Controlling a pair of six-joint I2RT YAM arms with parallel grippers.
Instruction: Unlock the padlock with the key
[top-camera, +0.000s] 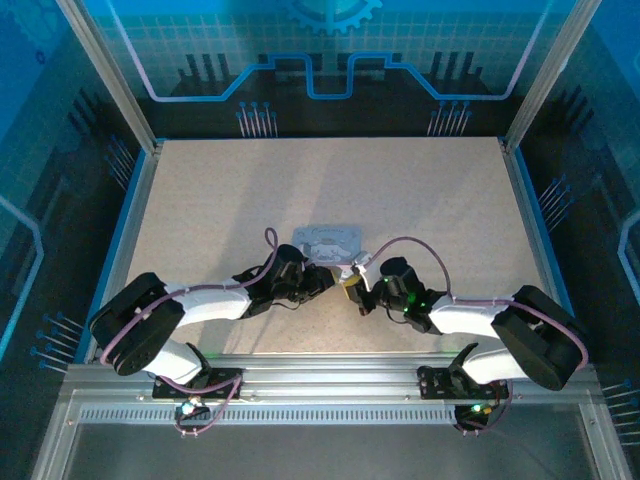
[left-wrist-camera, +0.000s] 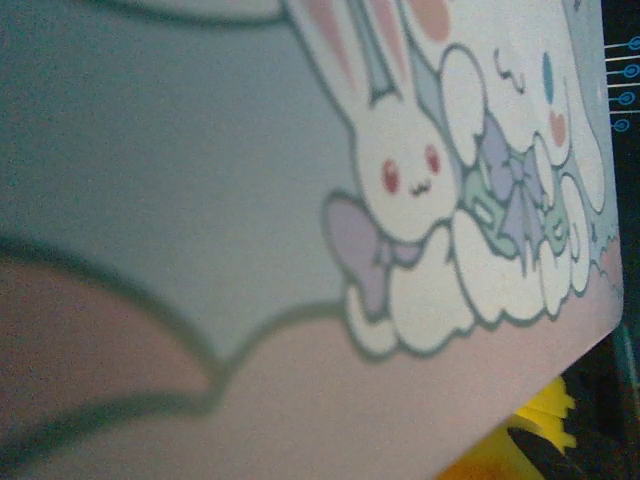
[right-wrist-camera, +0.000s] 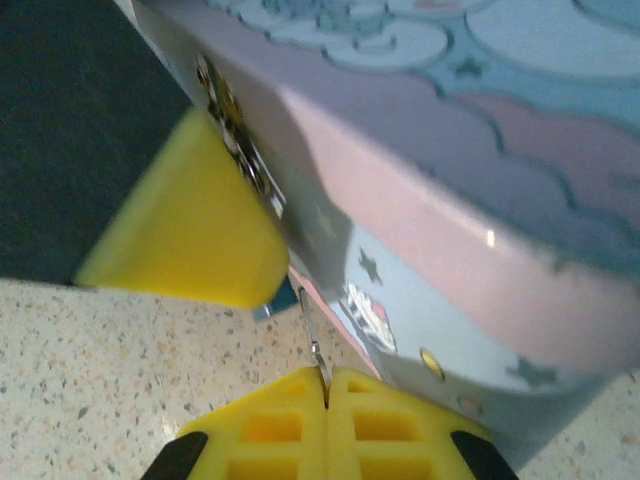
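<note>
Pinching key between pads of right gripper, pressed flat together on its tail end. Held that far back, most likely, to leave the whole thin blade free for a keyhole. Blade pointing forward and up toward side wall of tin, tip close to foot of that wall; touching or just short, impossible to say.

Seen from above: right gripper low at near edge of tin, mid-table, with left gripper just beside it at same edge, both wrists angled inward.

Left gripper apart or clamped: cannot tell. Left wrist view pushed right up against cartoon print of tin, with a yellow scrap at lower right. Yellow wedge lying against tin wall in right wrist view, probably a left finger, gripping small blue padlock for the key. A guess only.

Padlock: taken to be small blue block at lower tip of wedge. Key below it and apart from it, not yet in any keyhole.

Judged step: lining key up with lock. Calls for guiding tip into padlock and fine aiming. Risk of blade twisting in pads or skidding along painted wall.
</note>
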